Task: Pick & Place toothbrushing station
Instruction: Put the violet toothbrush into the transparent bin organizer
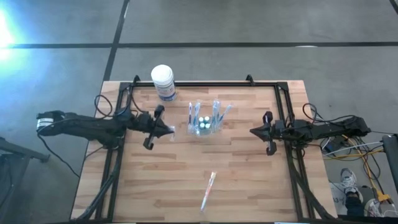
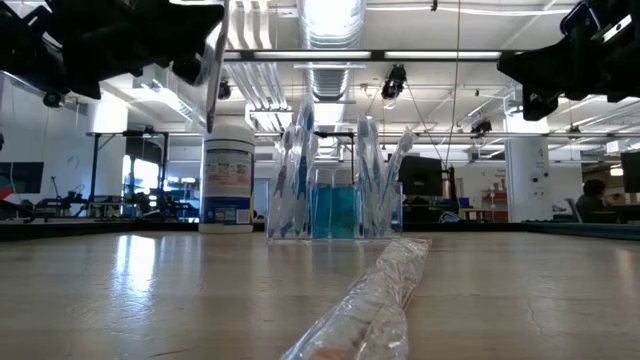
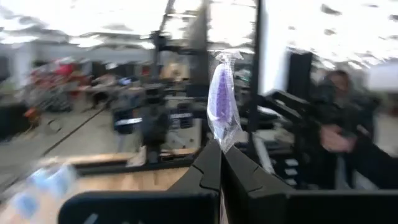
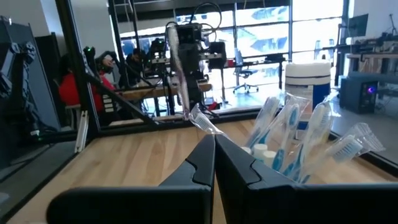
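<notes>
**Left gripper aloft with a wrapped toothbrush; clear holder mid-table**

Seen from above: a wooden table (image 1: 249,180) inside a black frame, with two dark arms reaching inward from either side.

Near the middle, toward the far edge: the toothbrushing station (image 1: 204,126), a small see-through plastic holder standing upright on the wood. Already loaded with several wrapped toothbrushes (image 1: 217,112) leaning up and outward, plus small white-capped items between them. From table height, a blue-tinted centre compartment visible in the holder, brushes fanned to either side.

Just left of the holder: the left gripper (image 1: 166,130), raised above the table. Fingers clenched on a wrapped toothbrush (image 3: 221,102), its purple head in clear plastic standing up from the fingertips in the wrist view; from table height the same wrapper hangs beneath the gripper, in front of the tub.

Well right of the holder: the right gripper (image 1: 254,131), also raised off the table, fingers pressed together with nothing between them.

Behind the left gripper, at the far edge: a white cylindrical tub (image 1: 163,81) with a blue label, upright.

Toward the near edge, apart from everything else: one more wrapped toothbrush (image 1: 208,190) lying flat on the wood, angled slightly.
</notes>
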`<state>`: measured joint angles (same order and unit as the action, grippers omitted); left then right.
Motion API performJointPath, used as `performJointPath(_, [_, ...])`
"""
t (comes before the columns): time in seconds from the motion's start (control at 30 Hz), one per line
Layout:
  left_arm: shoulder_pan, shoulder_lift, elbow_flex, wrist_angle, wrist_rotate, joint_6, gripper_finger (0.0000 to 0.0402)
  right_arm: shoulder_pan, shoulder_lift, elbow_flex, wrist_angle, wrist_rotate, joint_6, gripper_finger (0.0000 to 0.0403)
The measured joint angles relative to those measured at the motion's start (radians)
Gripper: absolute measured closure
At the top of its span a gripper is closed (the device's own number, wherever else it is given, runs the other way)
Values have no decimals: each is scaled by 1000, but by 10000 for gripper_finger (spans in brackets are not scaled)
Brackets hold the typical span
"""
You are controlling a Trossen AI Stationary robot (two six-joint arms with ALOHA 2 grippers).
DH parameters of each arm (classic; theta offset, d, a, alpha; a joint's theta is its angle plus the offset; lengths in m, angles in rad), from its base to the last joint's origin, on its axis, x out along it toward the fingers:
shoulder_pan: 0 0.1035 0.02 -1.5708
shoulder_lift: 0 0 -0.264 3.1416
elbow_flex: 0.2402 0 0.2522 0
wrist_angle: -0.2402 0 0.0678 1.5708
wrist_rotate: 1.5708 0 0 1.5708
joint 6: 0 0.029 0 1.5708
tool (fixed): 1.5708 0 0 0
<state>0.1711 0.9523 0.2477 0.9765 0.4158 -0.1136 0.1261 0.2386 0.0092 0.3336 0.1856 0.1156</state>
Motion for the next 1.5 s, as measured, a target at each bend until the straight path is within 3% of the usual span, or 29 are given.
performJointPath(0.1, [0,0,8,2,72,54,401,0,0,0,1,0,-16,394])
performJointPath(0.57, [122,54,100,-40,56,5,401,0,0,0,18,1,-48,394])
performJointPath(0.77, [120,175,95,106,174,7,401,0,0,0,18,1,-48,394])
performJointPath(1.17, [120,474,143,422,-7,-22,401,0,0,0,17,1,-40,394])
performJointPath(1.3, [123,549,193,423,-75,-11,401,0,2,0,14,1,-37,394])
performJointPath(1.5, [129,659,214,420,-271,-23,401,0,7,0,13,1,-25,394])
